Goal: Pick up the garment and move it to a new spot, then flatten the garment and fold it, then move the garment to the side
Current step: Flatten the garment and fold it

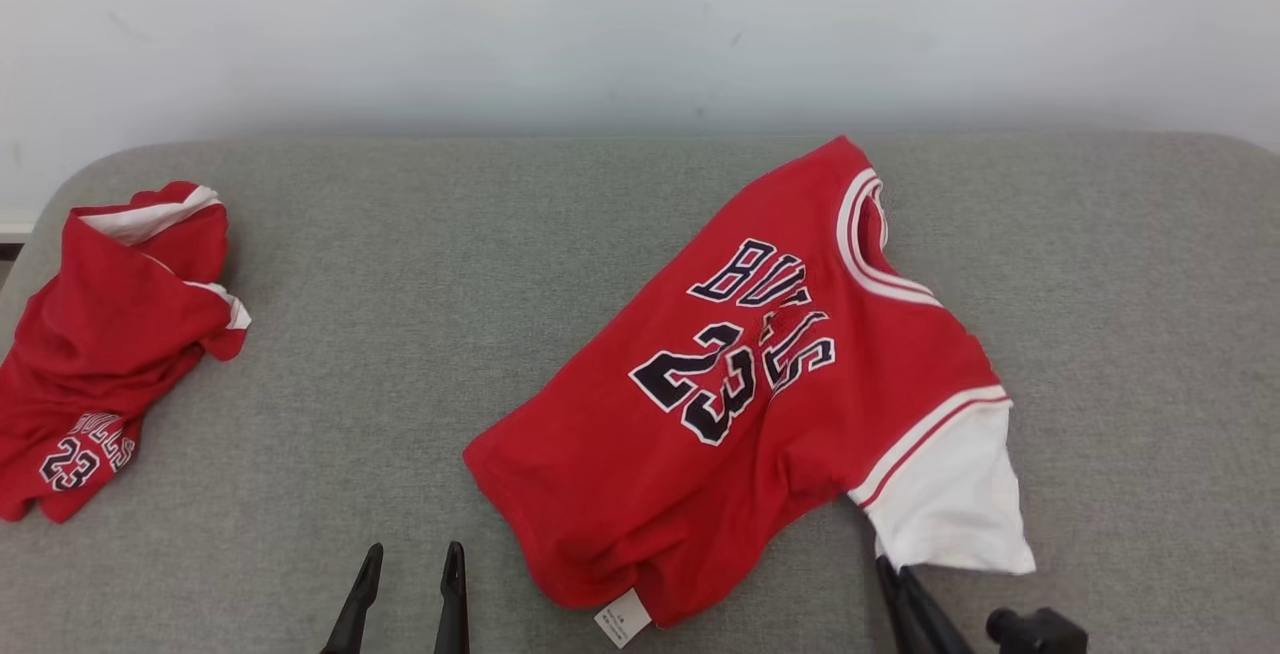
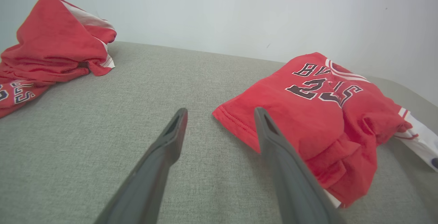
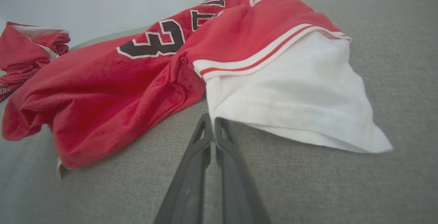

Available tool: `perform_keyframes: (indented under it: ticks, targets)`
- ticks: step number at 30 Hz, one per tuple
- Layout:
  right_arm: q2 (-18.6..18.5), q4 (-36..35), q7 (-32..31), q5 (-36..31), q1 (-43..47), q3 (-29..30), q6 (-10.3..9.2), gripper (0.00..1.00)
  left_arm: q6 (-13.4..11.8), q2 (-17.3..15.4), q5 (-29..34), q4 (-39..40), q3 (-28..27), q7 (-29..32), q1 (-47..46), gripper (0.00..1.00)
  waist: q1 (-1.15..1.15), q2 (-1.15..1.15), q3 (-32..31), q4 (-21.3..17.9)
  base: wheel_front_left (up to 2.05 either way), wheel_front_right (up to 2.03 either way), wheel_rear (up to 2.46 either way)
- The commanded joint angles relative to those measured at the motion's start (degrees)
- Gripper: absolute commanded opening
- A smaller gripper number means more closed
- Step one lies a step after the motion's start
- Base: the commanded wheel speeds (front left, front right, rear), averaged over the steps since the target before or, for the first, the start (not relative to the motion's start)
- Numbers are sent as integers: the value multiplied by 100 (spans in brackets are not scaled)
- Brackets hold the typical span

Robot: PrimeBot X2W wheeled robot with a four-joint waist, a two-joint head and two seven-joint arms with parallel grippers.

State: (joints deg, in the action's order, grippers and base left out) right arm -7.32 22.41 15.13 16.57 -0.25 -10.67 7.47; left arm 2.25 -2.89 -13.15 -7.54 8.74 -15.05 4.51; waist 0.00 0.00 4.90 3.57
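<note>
Looking over the wide grey cushion (image 1: 420, 334), I am seeing bare fabric lying open between the two piles and out to the right edge. The garment (image 1: 760, 414), a red jersey, is lying rumpled right of centre, its hem nearest me. A second red garment (image 1: 110, 334) is bunching at the left edge. My left pincer (image 1: 415, 549) is hanging released near the hem corner. My right pincer (image 1: 895, 569) is clenching at the white sleeve (image 1: 950, 494), tips touching its lower edge; I cannot tell whether cloth is caught.
</note>
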Motion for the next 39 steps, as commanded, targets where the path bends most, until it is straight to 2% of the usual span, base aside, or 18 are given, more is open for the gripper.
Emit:
perform_keyframes:
  ticks: [1,2,3,4,5,9,15,24,32,39]
  targets:
    - [-17,-62,2,22,116,-88,6,0,-12,2,-16,8,-7,-19,33,100,0,0,11,-58,0,0,0]
    - [-41,-65,3,33,169,-162,7,0,-5,2,-18,3,-10,-19,33,100,0,0,14,-86,0,0,0]
    - [-61,4,0,47,216,-238,6,17,0,2,-20,-5,-6,-19,34,100,0,0,14,-112,0,0,0]
    - [-68,45,-1,84,229,-346,7,64,1,2,-25,-13,-2,-19,33,100,0,0,12,-136,0,0,0]
    - [-76,55,1,145,207,-380,6,100,3,2,-28,-23,15,-19,28,100,0,0,10,-150,0,0,0]
    - [-200,-160,1,238,258,-387,7,100,9,2,-30,-51,27,-19,13,100,0,0,-41,-187,0,0,0]
    - [-305,-911,2,272,551,-192,7,100,21,2,-12,-55,-26,-19,110,100,0,0,-159,-215,0,0,0]
    - [26,-1900,2,41,758,269,6,100,68,2,27,-87,-45,-19,194,100,0,0,-283,-244,0,0,0]
    - [259,-1895,2,-105,791,432,7,100,154,2,-128,-402,228,-19,147,100,0,0,-279,-247,0,0,0]
    - [342,-1832,2,-136,643,392,7,100,326,-1,-334,-995,715,-19,-98,100,0,0,-178,-390,0,0,0]
